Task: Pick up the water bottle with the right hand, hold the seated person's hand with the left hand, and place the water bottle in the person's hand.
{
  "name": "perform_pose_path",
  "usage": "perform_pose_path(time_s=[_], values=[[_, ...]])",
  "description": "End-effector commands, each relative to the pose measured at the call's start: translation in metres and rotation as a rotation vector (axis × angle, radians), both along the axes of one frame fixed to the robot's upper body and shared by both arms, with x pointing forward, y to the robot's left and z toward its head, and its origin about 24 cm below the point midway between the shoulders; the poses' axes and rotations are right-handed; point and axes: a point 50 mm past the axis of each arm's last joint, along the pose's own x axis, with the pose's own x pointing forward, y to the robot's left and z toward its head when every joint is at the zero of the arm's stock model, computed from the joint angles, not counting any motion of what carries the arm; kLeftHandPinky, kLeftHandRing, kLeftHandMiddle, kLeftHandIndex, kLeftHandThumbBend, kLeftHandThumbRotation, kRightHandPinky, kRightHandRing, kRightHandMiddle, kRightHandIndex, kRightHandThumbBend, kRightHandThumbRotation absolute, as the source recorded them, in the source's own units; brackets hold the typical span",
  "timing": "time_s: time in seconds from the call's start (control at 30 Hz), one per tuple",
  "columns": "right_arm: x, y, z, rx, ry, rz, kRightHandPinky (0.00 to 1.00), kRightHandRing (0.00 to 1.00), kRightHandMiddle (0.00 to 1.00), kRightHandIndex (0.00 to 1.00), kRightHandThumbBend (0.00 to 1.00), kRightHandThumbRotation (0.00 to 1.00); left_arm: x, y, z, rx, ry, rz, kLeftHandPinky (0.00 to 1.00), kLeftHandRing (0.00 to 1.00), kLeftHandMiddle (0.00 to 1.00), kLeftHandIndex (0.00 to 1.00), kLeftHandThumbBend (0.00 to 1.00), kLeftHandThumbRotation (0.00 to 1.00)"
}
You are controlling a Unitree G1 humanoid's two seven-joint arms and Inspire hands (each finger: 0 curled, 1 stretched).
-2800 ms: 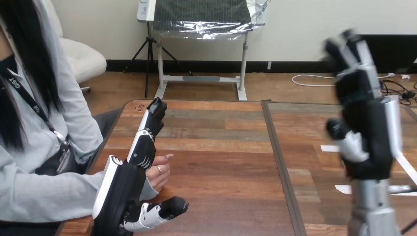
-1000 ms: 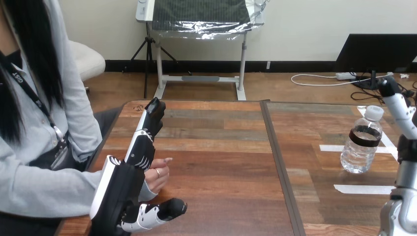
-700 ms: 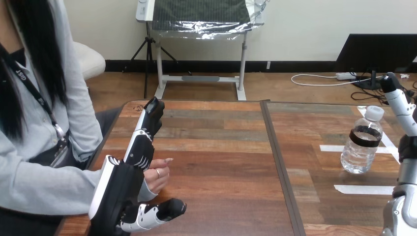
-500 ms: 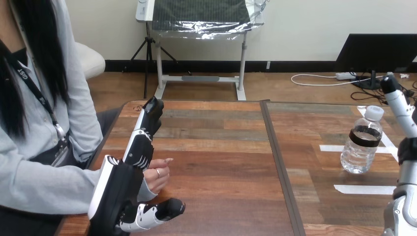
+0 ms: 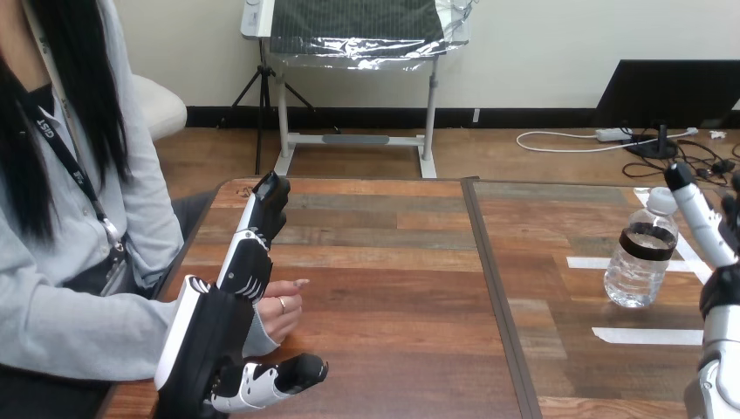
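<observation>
The water bottle (image 5: 637,271) stands upright on the right half of the wooden table (image 5: 393,288), well apart from the person. It is clear plastic with a white cap, a dark band wraps its shoulder just under the neck, and the ribbed lower body looks full of water. It sits between strips of white tape (image 5: 646,335) stuck to the tabletop. My right hand (image 5: 698,218) is raised at the view's right edge, just beside the bottle, with its fingers straight and pointing up. One black fingertip shows in front of the cap, but I cannot tell whether it touches the bottle, and nothing is curled round it. My left hand (image 5: 214,340) lies across the table's left side, its fingers stretched out straight toward the far edge and its thumb spread out low toward the near edge, so the hand is open. The person's hand (image 5: 281,316) rests on the table in the gap between my left fingers and thumb, loosely curled, up against my palm. My fingers are not wrapped round it.
</observation>
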Motion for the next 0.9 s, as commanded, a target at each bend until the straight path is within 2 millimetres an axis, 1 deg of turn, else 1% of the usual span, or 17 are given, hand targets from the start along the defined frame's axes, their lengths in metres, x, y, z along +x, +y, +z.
perform_pose_path(time_s=[0.0, 0.37, 0.57, 0.87], values=[[0.021, -0.002, 0.028, -0.055, -0.044, 0.013, 1.0, 1.0, 1.0, 1.0, 1.0, 0.48, 0.011, 0.001, 0.013, -0.006, -0.083, -0.004, 0.98, 1.0, 1.0, 1.0, 1.0, 0.69], [0.022, -0.004, 0.02, -0.057, 0.056, 0.0, 1.0, 1.0, 0.99, 1.0, 1.0, 0.48, 0.01, 0.003, 0.014, 0.009, -0.107, 0.001, 0.96, 1.0, 1.0, 1.0, 1.0, 0.7], [0.023, -0.004, 0.015, -0.043, 0.11, 0.001, 1.0, 1.0, 0.99, 1.0, 1.0, 0.49, 0.009, 0.003, 0.014, 0.001, -0.098, -0.002, 0.96, 1.0, 1.0, 1.0, 1.0, 0.71], [0.025, -0.003, 0.011, -0.03, 0.167, 0.018, 1.0, 1.0, 0.99, 1.0, 1.0, 0.47, 0.009, 0.004, 0.014, 0.003, -0.099, -0.008, 0.96, 1.0, 1.0, 1.0, 1.0, 0.69]])
